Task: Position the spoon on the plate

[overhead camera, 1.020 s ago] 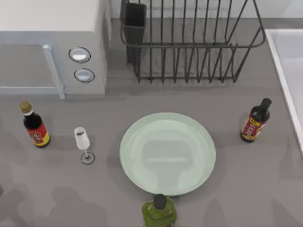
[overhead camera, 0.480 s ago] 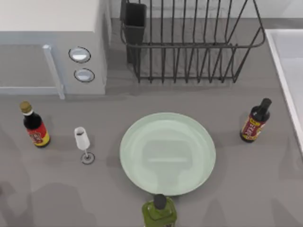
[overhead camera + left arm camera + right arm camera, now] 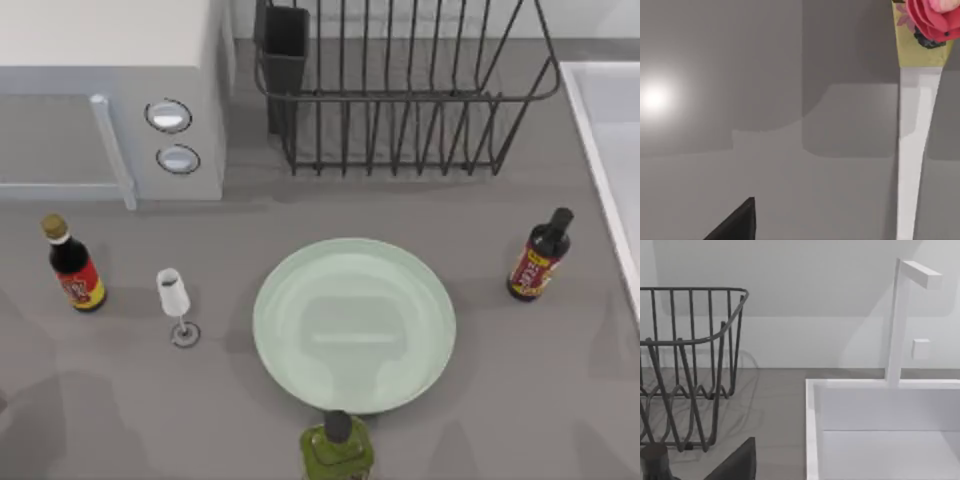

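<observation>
In the top view the plate (image 3: 300, 345) lies bare in the middle of the grey worktop (image 3: 520, 400). The green bottle (image 3: 338, 448) stands just at its lower edge. The wine glass (image 3: 174, 296) and a red-labelled bottle (image 3: 73, 266) stand at centre left, a dark bottle (image 3: 538, 258) at centre right, and the dish rack (image 3: 400, 100) at the top. None of these has moved over the last second. Only the soft shadows in the lower left corner have shifted and thinned, which suggests that the left arm is travelling above that part of the worktop. In the left wrist view the spoon (image 3: 912, 165) lies flat on the grey worktop, its pale handle running up to the red-pink knob (image 3: 932, 17). The dark tip of the left gripper (image 3: 735, 225) hangs well apart from the handle and touches nothing. Whether it is released or clenched cannot be told. The spoon is therefore not yet grasped and not yet on the plate, and the job is at its approach stage. The gripper probably has to come sideways over the thin handle before it can close. In the right wrist view the right gripper (image 3: 735, 462) faces the rack (image 3: 690, 365) and the white sink (image 3: 880, 430) with its tap (image 3: 900, 315). It holds nothing that can be seen, its state cannot be told, and that arm looks parked.
</observation>
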`<state>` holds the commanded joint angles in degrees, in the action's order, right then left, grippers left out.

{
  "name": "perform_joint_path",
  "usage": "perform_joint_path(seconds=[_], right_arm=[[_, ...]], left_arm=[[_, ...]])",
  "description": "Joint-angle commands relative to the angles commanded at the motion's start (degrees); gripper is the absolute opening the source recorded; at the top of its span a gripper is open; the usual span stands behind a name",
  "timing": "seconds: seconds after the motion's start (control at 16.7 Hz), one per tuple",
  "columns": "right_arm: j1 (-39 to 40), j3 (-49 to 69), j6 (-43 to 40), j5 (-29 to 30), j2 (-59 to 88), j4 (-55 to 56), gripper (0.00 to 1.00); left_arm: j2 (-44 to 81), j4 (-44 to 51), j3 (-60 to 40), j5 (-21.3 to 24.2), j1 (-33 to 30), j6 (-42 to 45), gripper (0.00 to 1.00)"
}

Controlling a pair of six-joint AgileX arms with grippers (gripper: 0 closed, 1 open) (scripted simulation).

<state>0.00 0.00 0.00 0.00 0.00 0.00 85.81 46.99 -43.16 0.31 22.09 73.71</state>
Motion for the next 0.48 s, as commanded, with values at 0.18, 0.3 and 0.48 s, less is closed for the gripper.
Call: perform_joint_path(seconds=[0.18,0.3,0.48], right_arm=[[0.0,0.0,0.0,0.0,0.0,0.0,1.0],[0.0,0.0,0.0,0.0,0.0,0.0,1.0],[0.0,0.0,0.0,0.0,0.0,0.0,1.0]], left_arm=[[4.35,-9.3,4.73,0.0,0.06,0.17,1.0],[6.21,-12.79,6.7,0.0,0.13,0.28,1.0],[6.8,-13.86,7.34,0.0,0.15,0.31,1.0]])
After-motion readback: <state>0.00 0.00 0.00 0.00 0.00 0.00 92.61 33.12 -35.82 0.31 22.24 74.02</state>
